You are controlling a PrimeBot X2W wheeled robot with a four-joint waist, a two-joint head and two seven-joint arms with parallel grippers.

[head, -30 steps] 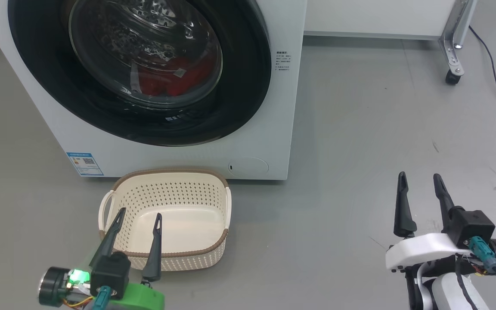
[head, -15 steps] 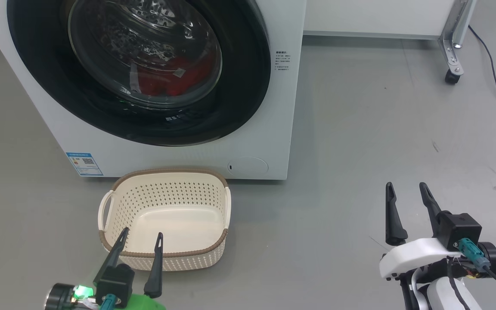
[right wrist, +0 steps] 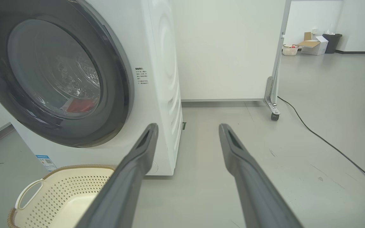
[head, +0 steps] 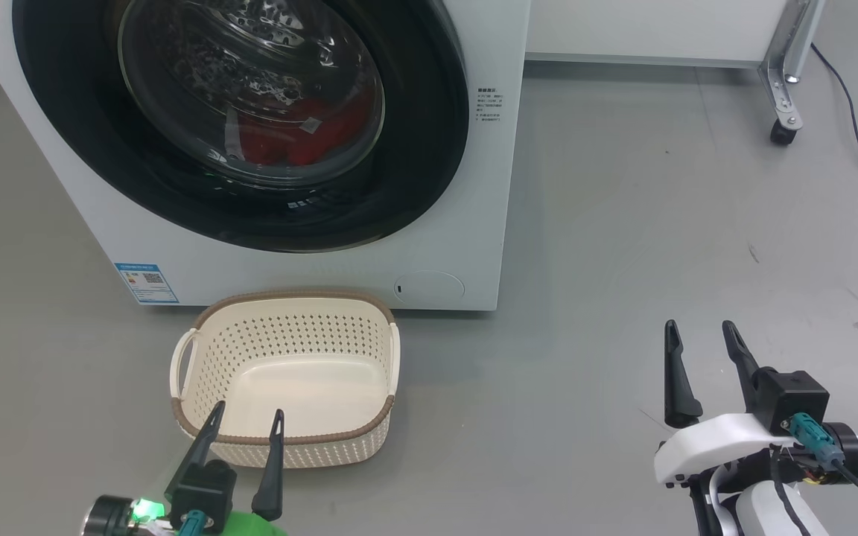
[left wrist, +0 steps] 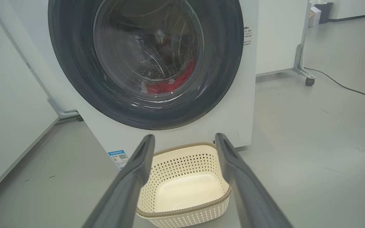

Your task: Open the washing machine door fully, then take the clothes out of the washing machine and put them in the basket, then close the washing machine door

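washing machine door [head: 429,149], shut: rigid, glossy, probably slippery; grasp at rim edge; left gripper [head: 249,409], right gripper [head: 698,324] spread.

Washer [head: 310,272] white, label [head: 146,283] blue. Door [head: 429,164] rim glossy black, glass clear. Clothes [head: 287,149] red, tag [head: 312,125] white. Drum [head: 250,45] silver, dotted with holes. Basket [head: 295,339] cream, hole-grid pattern, rim brown woven-look. Floor [head: 623,223] grey, plain, few dark scuffs.

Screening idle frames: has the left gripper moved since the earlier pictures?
Yes. Against the basket, the left gripper slid down the view, toward the robot.
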